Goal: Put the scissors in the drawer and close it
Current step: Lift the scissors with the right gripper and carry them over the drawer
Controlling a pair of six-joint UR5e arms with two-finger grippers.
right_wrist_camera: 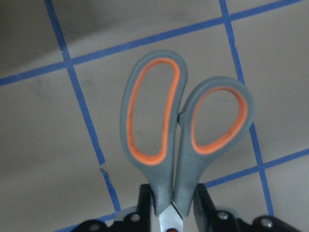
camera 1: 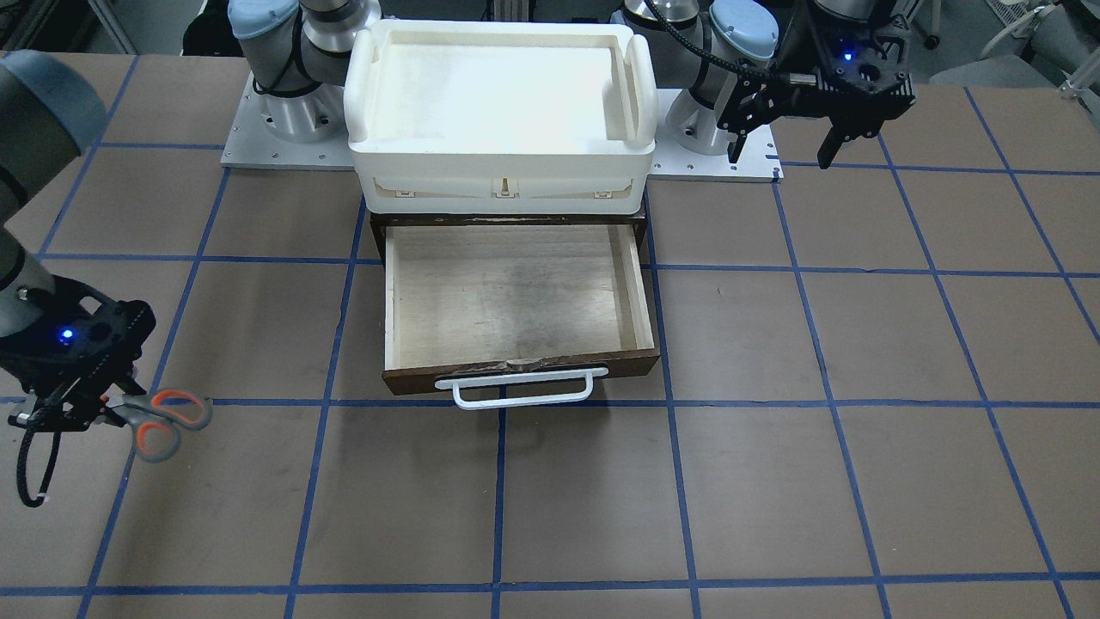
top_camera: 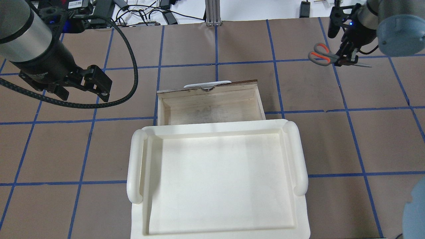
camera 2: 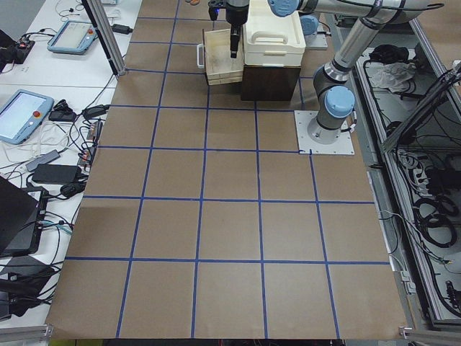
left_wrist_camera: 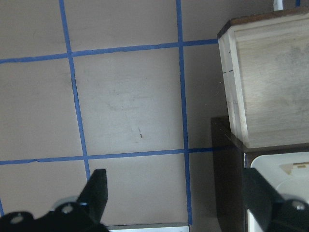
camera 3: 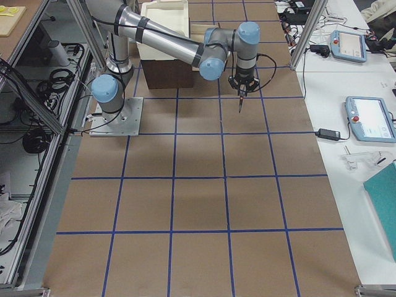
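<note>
Gripping the scissors (right_wrist_camera: 166, 176) in the right jaws, pinched them narrow on the grey neck just below the two orange-lined loops, with both handles sticking out past the fingertips. Held them far over on the robot's right, toward the operators' edge of the bench (camera 1: 859, 481), well apart from the drawer (camera 1: 516, 292). Turned the loops toward the drawer's side and the thin dark blade (top_camera: 362, 64) away from it, lying roughly level. The pair hung well clear of the bench. Hung close to one of the blue tape lines (camera 1: 501, 499) that crossed the brown surface.

Stood pulled well out from under the white bin (camera 1: 503, 94), that drawer, with its pale wood floor in plain sight. Faced its dark brown front and white bar handle (camera 1: 522, 389) toward the operators' side. Carried the bin on a dark cabinet (left_wrist_camera: 224, 164), seen from the left wrist just beside the drawer's side wall.

Hung the left jaws spread wide, with the black fingers (left_wrist_camera: 98, 191) well apart, above the bench on the robot's left. Hovered there near the bin's corner and beside the metal base plate (camera 1: 756, 163), apart from the drawer.
</note>
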